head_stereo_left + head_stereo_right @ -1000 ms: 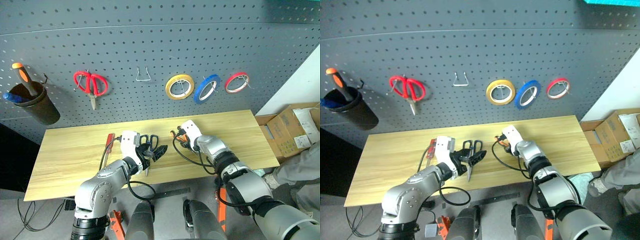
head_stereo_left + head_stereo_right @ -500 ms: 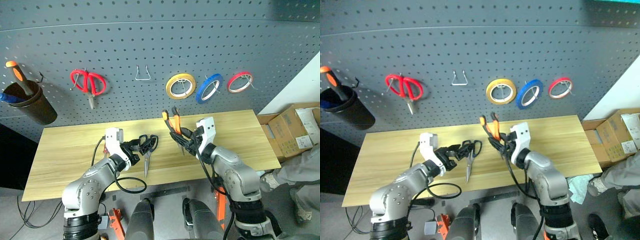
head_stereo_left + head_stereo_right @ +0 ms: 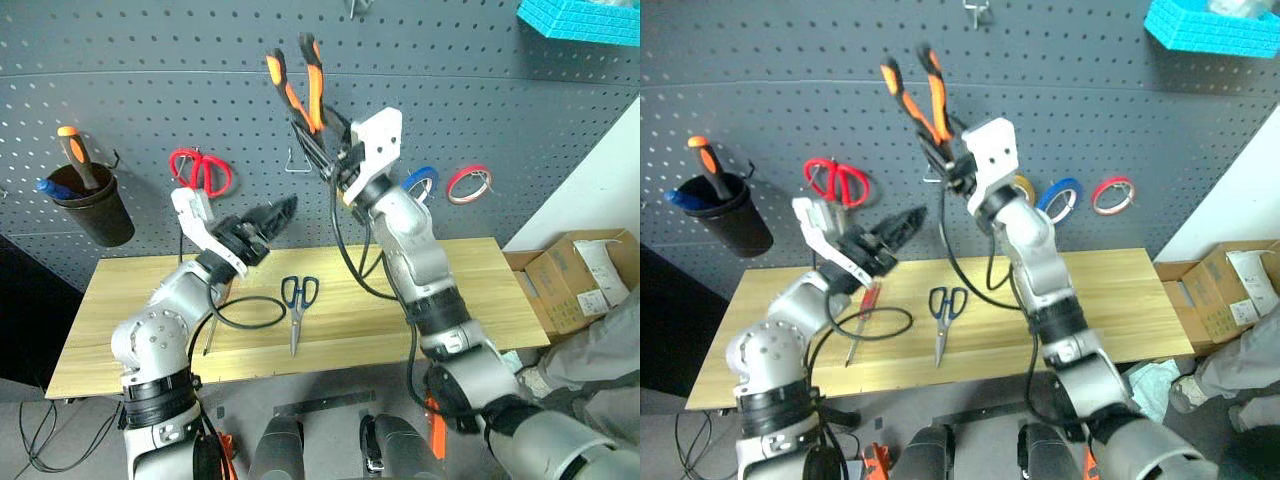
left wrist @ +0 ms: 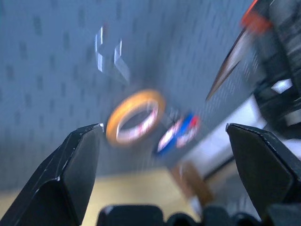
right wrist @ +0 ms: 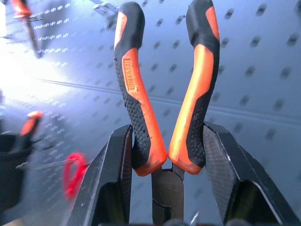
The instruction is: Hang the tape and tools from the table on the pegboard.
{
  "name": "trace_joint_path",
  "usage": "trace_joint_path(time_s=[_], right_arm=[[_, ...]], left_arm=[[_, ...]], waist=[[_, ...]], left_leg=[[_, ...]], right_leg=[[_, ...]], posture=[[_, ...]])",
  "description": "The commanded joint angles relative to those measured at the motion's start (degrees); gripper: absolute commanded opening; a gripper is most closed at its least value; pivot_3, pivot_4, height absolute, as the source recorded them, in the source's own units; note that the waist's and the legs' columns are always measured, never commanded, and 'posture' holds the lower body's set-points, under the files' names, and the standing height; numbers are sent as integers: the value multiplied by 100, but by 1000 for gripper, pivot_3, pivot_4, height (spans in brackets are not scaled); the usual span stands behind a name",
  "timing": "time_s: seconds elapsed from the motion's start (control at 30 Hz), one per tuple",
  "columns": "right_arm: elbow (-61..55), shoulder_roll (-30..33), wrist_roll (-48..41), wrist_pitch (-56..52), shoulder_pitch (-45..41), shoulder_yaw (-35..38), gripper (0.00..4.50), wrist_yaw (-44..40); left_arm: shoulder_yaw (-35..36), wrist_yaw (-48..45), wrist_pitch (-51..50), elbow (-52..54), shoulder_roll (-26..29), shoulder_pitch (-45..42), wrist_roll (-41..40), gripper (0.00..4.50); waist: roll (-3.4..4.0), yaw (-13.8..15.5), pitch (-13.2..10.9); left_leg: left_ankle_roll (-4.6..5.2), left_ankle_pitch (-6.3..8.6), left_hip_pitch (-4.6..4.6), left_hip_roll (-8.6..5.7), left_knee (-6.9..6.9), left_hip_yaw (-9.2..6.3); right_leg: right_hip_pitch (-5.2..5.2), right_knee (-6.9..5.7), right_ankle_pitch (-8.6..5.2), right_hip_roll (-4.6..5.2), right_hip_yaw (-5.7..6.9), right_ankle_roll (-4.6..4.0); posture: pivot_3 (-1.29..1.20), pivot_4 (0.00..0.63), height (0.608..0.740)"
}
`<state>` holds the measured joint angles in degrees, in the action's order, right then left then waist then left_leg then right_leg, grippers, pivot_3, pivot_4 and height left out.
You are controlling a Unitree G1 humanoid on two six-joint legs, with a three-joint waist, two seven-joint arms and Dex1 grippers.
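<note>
Raised since a second ago, the right pincer (image 3: 322,152) grips small orange-and-black-handled pliers (image 3: 298,88) before the dark grey perforated pegboard (image 3: 150,90); the left pincer (image 3: 268,215) gapes empty; dark-blue-handled scissors (image 3: 297,305) lie on the light wood-grain surface (image 3: 480,290).

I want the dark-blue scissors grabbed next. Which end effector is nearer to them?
Left. The left end effector hangs open well above and to the left of the scissors; the right end effector, gripping the pliers, is up by the pegboard.
</note>
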<state>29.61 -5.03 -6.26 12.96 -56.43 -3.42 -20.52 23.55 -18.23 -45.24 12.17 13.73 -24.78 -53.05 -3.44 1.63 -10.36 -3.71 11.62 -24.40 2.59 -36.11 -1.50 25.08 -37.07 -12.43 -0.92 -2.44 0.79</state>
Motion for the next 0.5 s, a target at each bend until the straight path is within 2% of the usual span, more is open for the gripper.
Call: trace_joint_path(time_s=[0.03, 0.2, 0.33, 0.5], right_arm=[[1185, -97, -55, 953, -683, 278, 1757, 96], [2722, -212, -60, 1541, -1364, 507, 1757, 149], [3672, -264, -63, 1024, -1757, 629, 1757, 2], [4167, -135, -96, 613, -2047, 849, 1757, 133]], left_arm=[[167, 179, 532, -184, 36, -339, 131, 4500], [127, 244, 790, -453, 228, -528, 380, 4500], [69, 317, 695, -322, 290, -399, 343, 4500], [47, 438, 615, -63, 275, -189, 234, 4500]], waist=[[1, 15, 10], [1, 87, 11], [1, 191, 11], [2, 312, 11]], left_leg=[[-1, 0, 2, 0, 1, 0], [-4, -2, 2, 2, 11, 2], [-5, -2, 1, 6, 16, 0], [-5, -2, 1, 4, 12, -1]], right_leg=[[0, -4, 0, 0, 0, -1], [7, -13, 2, 0, -2, -3], [14, -20, 2, 0, 3, -4], [12, -24, 3, 2, 3, -6]], posture=[[248, 48, 740], [287, 58, 740], [303, 60, 740], [319, 61, 740]])
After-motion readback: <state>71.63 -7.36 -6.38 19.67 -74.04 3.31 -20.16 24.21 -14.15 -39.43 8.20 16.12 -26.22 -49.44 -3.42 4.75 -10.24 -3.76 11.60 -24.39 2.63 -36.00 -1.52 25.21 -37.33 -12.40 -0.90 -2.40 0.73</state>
